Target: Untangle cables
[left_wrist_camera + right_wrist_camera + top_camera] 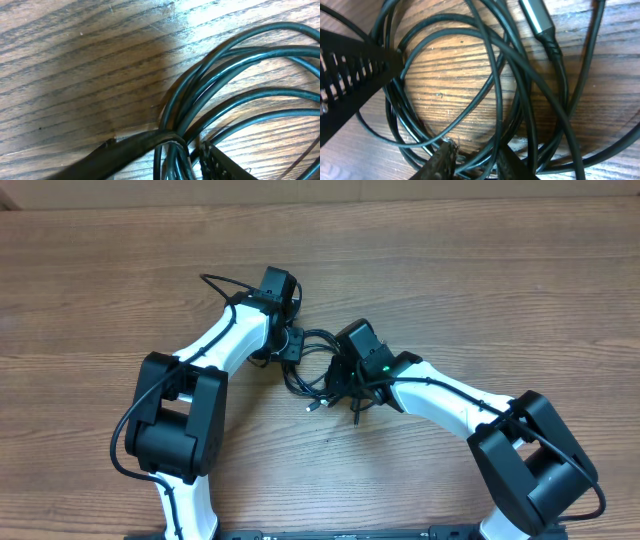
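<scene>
The left arm (225, 340) rises from its base at the near-left edge and reaches up and to the right, its wrist bent back down over the counter (450, 260). The right arm (440, 395) mirrors it from the near-right, stretching up and to the left, so the two wrists come close together near the middle. The cables (315, 370) lie on the counter between them as one loose black knot of overlapping loops. The knot has no single long axis, though the clump runs roughly from the left wrist down towards the right one, and a few loose ends stick out towards the near edge. The left end effector (187, 150) has its fingers apart with a gathered bundle of strands passing between them. One strand wraps over the smooth finger, but the frame cuts off the tips, so I cannot tell whether it is clamped. The right end effector (477, 162) also stands partly apart, with several strands crossing the gap. Whether its fingertips (442, 160) pinch them is not clear. A grey metal plug (535, 17) lies near the top of the right wrist view, its tip pointing up and to the left and its cord trailing down to the right. A slotted black part (350, 75) covers the left side of that view. From overhead, both end effectors are largely hidden under their wrists.
</scene>
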